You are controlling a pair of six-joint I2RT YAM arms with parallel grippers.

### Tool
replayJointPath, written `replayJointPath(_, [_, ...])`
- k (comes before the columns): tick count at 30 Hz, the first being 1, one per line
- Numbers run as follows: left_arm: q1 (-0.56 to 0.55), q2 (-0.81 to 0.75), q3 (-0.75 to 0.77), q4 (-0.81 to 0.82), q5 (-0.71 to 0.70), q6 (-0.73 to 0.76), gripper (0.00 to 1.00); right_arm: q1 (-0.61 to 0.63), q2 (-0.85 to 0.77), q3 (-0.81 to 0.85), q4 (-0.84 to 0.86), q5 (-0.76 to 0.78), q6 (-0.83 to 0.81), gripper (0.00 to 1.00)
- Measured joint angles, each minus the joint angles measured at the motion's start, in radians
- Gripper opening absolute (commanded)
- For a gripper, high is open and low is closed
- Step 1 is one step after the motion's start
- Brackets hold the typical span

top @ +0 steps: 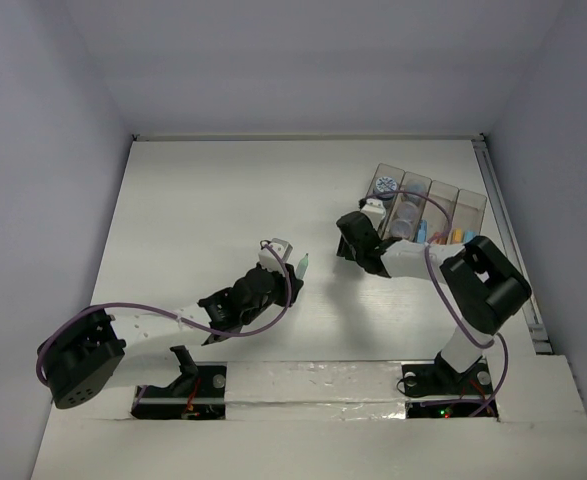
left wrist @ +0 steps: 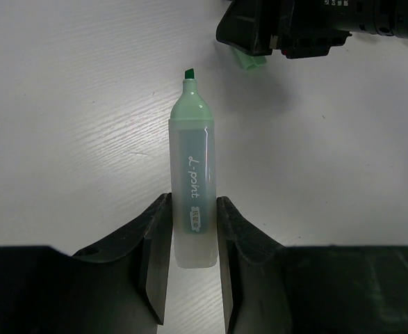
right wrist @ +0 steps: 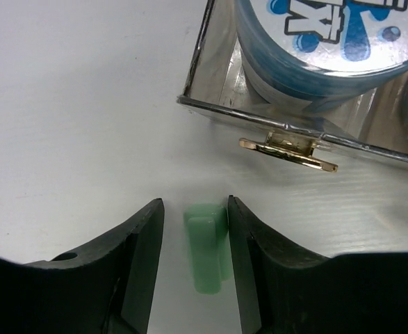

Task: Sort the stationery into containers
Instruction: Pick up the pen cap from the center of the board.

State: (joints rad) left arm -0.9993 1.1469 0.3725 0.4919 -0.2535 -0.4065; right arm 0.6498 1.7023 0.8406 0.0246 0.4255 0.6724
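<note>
Both arms (top: 163, 322) low, left jaws around highlighter (left wrist: 193, 181)

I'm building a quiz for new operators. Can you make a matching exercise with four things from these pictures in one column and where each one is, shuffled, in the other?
Things
1. highlighter
2. green cap
3. round blue tub
4. gold clasp

Places
A. on the outer edge of the organiser box
B. between the fingers of the right gripper
C. inside a compartment of the box
D. clamped in the left gripper

Pairs: 1-D, 2-B, 3-C, 4-A
</note>
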Motion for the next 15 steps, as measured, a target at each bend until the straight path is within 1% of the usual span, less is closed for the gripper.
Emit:
replayJointPath(4, [0.000, 0.000, 0.000, 0.000, -0.003, 0.002, 0.00, 0.002, 0.008, 0.018, -0.028, 0.005, -0.018, 0.44])
replayJointPath(12, [0.000, 0.000, 0.000, 0.000, -0.008, 0.004, 0.00, 0.015, 0.012, 0.041, -0.094, 0.027, -0.058, 0.45])
replayJointPath(15, [0.000, 0.000, 0.000, 0.000, -0.008, 0.005, 0.00, 0.019, 0.017, 0.053, -0.117, 0.027, -0.078, 0.44])
